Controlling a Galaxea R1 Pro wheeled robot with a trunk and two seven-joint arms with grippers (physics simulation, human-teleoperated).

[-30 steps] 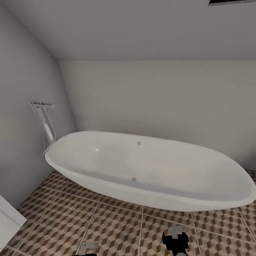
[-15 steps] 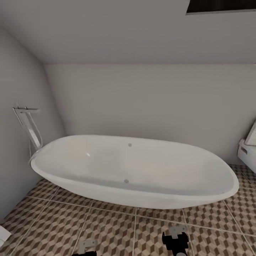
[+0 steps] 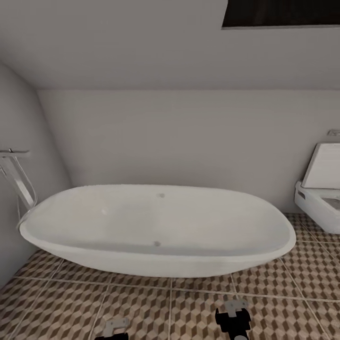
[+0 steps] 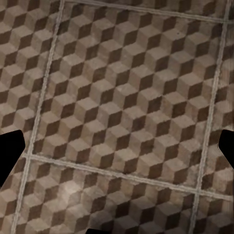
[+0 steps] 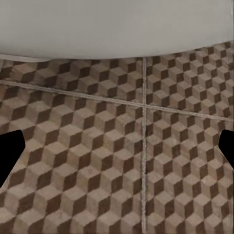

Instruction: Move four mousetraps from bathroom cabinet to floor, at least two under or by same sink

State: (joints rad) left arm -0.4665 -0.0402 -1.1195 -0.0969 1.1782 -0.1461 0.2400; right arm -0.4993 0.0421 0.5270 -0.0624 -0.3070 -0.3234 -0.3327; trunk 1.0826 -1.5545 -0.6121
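Both end effectors look spread wide and empty, fingertips [image 4: 9, 151] far apart over the bathroom floor [image 3: 141, 311]. A white oval bathtub [image 3: 156, 226] lies lengthwise along the wall

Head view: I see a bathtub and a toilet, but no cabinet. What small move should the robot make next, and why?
Probably keep turning the base to the right. The bathtub and the toilet stand ahead on the bathroom floor, with neither the cabinet nor mousetraps here, and both wrist views face bare tiles.
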